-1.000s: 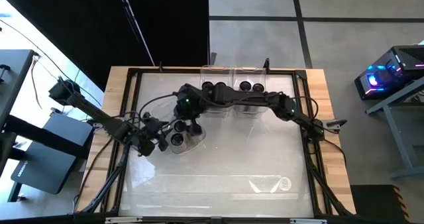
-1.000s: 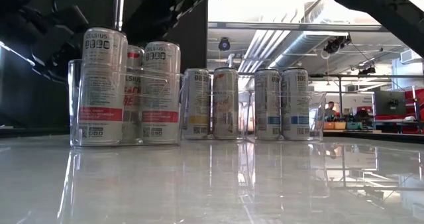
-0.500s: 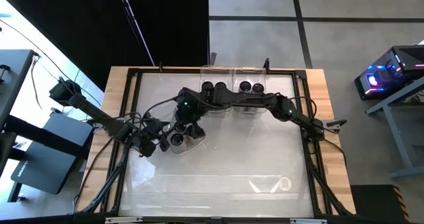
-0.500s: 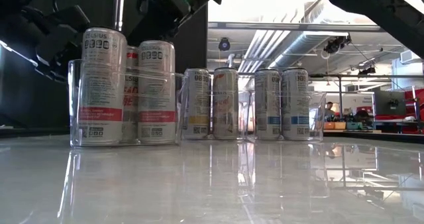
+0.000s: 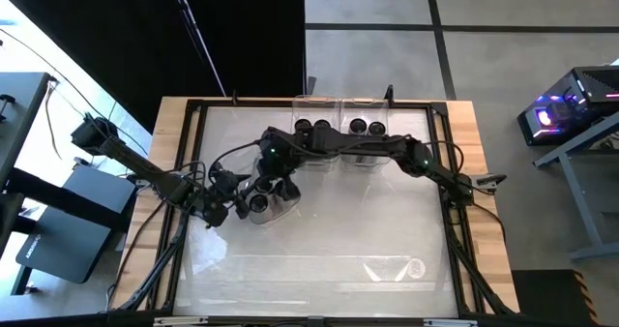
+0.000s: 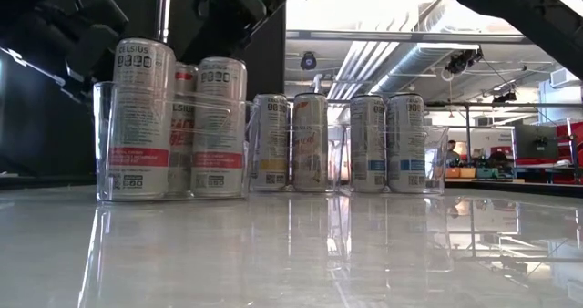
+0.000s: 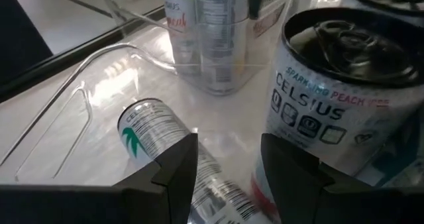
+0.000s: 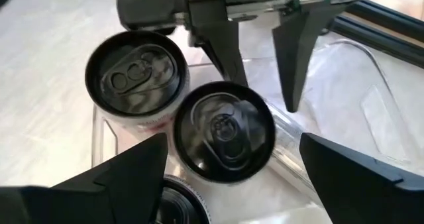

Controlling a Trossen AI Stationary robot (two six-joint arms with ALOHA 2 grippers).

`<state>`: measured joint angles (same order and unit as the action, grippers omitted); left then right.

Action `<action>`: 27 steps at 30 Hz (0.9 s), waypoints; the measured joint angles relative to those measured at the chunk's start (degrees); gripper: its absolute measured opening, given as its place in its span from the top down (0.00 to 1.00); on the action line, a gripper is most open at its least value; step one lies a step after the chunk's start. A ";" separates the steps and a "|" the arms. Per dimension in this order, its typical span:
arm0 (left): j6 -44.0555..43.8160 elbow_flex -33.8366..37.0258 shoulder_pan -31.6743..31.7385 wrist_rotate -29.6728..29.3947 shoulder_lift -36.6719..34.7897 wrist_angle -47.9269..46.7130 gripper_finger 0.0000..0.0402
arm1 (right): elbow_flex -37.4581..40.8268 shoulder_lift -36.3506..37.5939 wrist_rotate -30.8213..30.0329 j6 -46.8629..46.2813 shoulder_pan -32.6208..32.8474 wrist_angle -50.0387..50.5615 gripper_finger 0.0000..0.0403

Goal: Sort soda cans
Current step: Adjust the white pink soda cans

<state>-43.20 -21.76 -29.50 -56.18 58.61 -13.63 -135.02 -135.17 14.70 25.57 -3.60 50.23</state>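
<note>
High view: my left gripper (image 5: 235,205) sits at the left side of a clear bin (image 5: 288,203) in the middle of the table (image 5: 329,240), and my right gripper (image 5: 274,172) reaches across from the right to hang over that same bin; the bin holds three upright soda cans (image 5: 258,203) and another lying on its side. In the right wrist view my right fingers (image 8: 126,174) stand wide apart on either side of one dark-topped can (image 8: 224,131), holding nothing; a second can (image 8: 136,78) stands just beside it, and the rim of a third (image 8: 179,207) shows at the edge. The same view shows my left gripper's fingers (image 8: 222,48) apart, pointing down at the bin's edge with nothing clamped between them; I cannot tell whether they touch the plastic. In the left wrist view a can marked Celsius (image 7: 338,98) stands close beside my fingers (image 7: 175,164). The low view shows the three upright cans in the near bin, two silver ones (image 6: 138,117) with a red one (image 6: 184,117) between them, and my right gripper above their tops, clear of them; at the back of the table two more bins (image 5: 314,104) stand side by side, each with a pair of upright cans (image 5: 312,127).
</note>
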 joint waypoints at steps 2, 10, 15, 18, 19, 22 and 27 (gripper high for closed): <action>0.35 0.00 0.00 0.00 0.02 0.71 0.61 | 0.06 0.46 -1.31 0.23 0.03 0.50 0.15; 0.40 0.00 0.84 -2.43 0.04 2.13 0.61 | 0.04 0.26 -1.57 0.03 0.89 0.95 0.15; 0.44 0.00 2.26 -2.95 0.02 3.05 0.61 | 0.04 0.19 -3.36 -1.04 1.42 0.22 0.15; 2.19 0.00 3.09 -4.29 0.02 5.43 0.61 | 0.00 0.19 -5.56 -1.27 1.40 0.30 0.15; 3.53 0.00 3.39 -4.56 0.04 6.32 0.61 | -0.01 0.19 -5.73 -1.34 1.42 0.31 0.15; 7.34 0.00 4.25 -4.70 0.04 9.50 0.61 | 0.00 0.19 -5.93 -1.76 1.42 0.31 0.15; 13.17 0.00 5.55 -5.64 0.04 13.61 0.61 | 0.00 0.19 -6.87 -1.74 1.44 0.77 0.15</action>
<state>-30.04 -21.76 -23.94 -61.82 58.65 -0.02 -135.02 -134.98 7.83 23.83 -2.16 51.00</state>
